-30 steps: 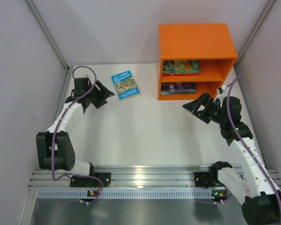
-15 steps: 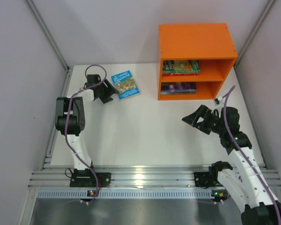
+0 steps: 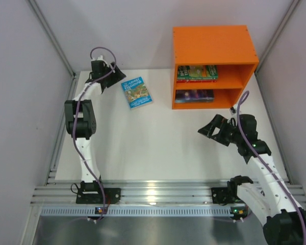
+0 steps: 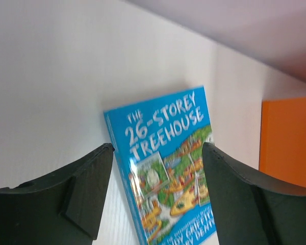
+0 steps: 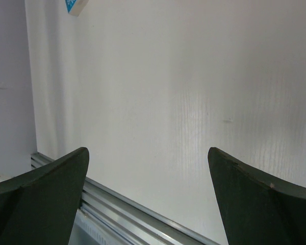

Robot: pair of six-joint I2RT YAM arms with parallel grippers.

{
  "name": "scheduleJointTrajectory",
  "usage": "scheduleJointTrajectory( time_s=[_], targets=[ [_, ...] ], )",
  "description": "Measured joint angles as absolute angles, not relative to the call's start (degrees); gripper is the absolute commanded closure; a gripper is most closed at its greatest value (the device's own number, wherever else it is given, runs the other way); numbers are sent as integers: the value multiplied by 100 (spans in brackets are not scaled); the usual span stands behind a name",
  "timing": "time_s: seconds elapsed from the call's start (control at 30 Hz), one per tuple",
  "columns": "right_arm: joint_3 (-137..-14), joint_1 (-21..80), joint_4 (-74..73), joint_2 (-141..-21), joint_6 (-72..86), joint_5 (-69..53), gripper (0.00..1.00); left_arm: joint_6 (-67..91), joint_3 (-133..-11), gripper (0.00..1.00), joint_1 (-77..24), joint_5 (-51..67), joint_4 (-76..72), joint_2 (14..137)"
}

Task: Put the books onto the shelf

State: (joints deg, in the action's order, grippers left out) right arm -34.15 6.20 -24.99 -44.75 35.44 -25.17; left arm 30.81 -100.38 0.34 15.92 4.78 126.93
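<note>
Two-bay shelf (image 3: 214, 46): orange, at the far right of the table (image 3: 158, 153); books (image 3: 196, 73) lie in the upper bay, a dark starry book (image 3: 194, 95) in the lower
Right gripper (image 3: 210, 126): jaws spread wide, empty, in front of the shelf
Left gripper (image 3: 112, 75): jaws spread, empty, at the far left corner, near the light-blue book (image 3: 136, 92) but apart from it
Book on table: lies flat, left of the shelf; the wrist view shows it between the left fingers, beyond their tips

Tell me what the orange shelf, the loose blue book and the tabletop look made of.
Shelf: probably painted wood or board; flat, evenly orange, matt panels. Book: paper, thin, with a colour-printed cover, likely glossy. Tabletop: perhaps white plastic sheet; smooth, with faint fine ribbing close up.
</note>
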Motion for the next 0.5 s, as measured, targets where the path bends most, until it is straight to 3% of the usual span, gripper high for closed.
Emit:
scheduleJointTrajectory(
  time_s=[0.3,0.5],
  targets=[
    [-3671,620,-2488,-4932,3441,-2381,0,3052,-11743,24,322,1750,346,14258],
    [-3688,617,-2477,-4941,3409,-2290,0,3312,-12130,26,329,2362,49,14798]
  ],
)
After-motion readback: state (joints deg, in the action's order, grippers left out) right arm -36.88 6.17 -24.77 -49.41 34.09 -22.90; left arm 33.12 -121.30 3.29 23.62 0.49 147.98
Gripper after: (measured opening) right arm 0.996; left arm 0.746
